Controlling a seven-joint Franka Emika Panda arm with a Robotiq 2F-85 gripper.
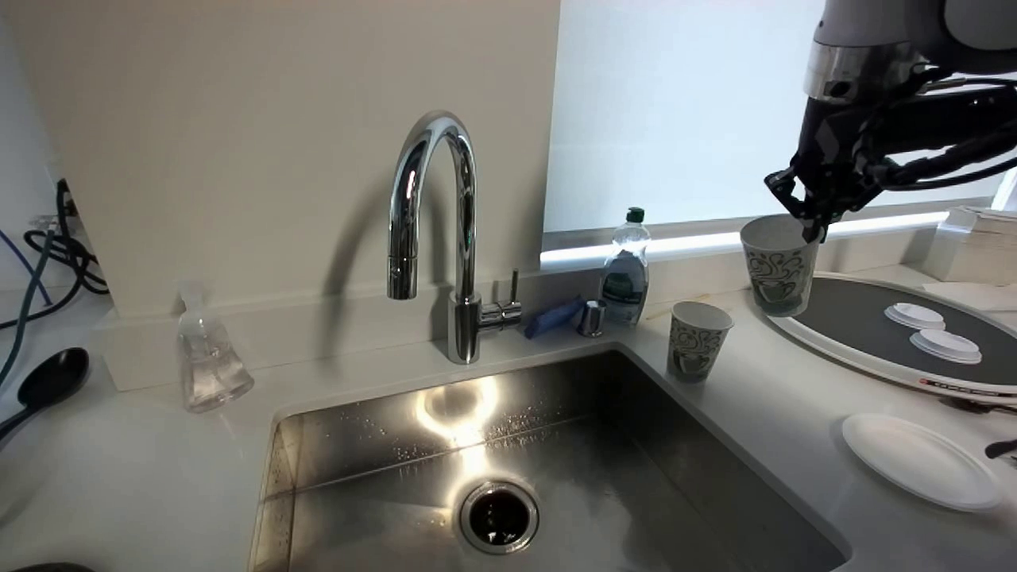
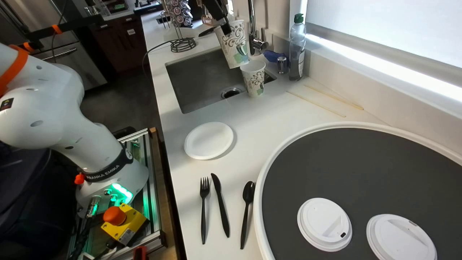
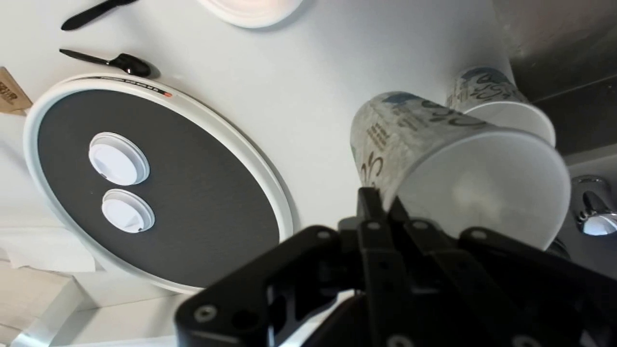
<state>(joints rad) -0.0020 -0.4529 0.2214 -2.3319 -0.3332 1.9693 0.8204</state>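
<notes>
The black two-finger gripper [image 3: 384, 198] is clamped on a tapered white paper cup printed with dark swirls [image 1: 779, 278], pinching it at the rim, and holds it in the air, slightly tilted, mouth upward, off to one side of the rectangular stainless-steel sink [image 1: 381, 516]. A matching white paper cup [image 1: 697, 343] stands upright on the white countertop [image 2: 278, 115] just beside the sink, lower than the held one and apart from it. A tall chrome gooseneck tap [image 1: 465, 238] rises behind the sink; near the sink's back corner stand a clear plastic bottle with a green cap [image 1: 625, 278] and a small chrome cylinder [image 1: 592, 319], with a crumpled blue object [image 1: 554, 316] next to them. On the same side of the sink as both cups, a round white plate [image 2: 208, 141] lies near it; farther from the sink are a black plastic fork [image 2: 203, 206], a black plastic knife [image 2: 221, 206], a black plastic spoon [image 2: 248, 194] and a round dark-grey board with a pale rim [image 2: 339, 162] bearing two white plastic cup lids [image 2: 324, 224]
</notes>
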